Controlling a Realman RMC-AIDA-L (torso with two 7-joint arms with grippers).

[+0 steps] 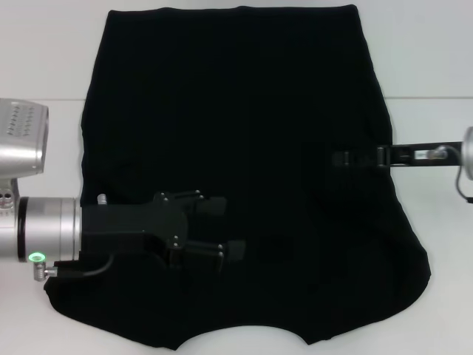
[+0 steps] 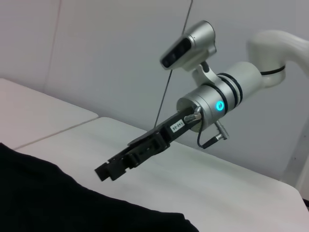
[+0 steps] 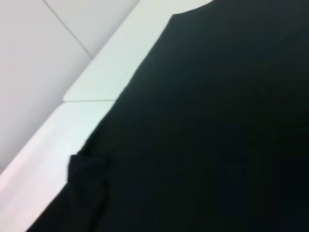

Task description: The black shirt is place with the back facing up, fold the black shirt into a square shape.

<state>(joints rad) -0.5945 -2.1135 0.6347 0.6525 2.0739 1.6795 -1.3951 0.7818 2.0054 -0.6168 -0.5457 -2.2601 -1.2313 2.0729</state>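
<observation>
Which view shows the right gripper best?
Left wrist view: the right gripper appears side-on above the white table, beside the large plain black fabric shirt. Head view shows it dark against the shirt. Right wrist view shows only shirt and table.

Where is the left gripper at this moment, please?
In the head view, the left gripper reaches in from the robot's left, over the near-left part of the black shirt, with fingers apart.
</observation>
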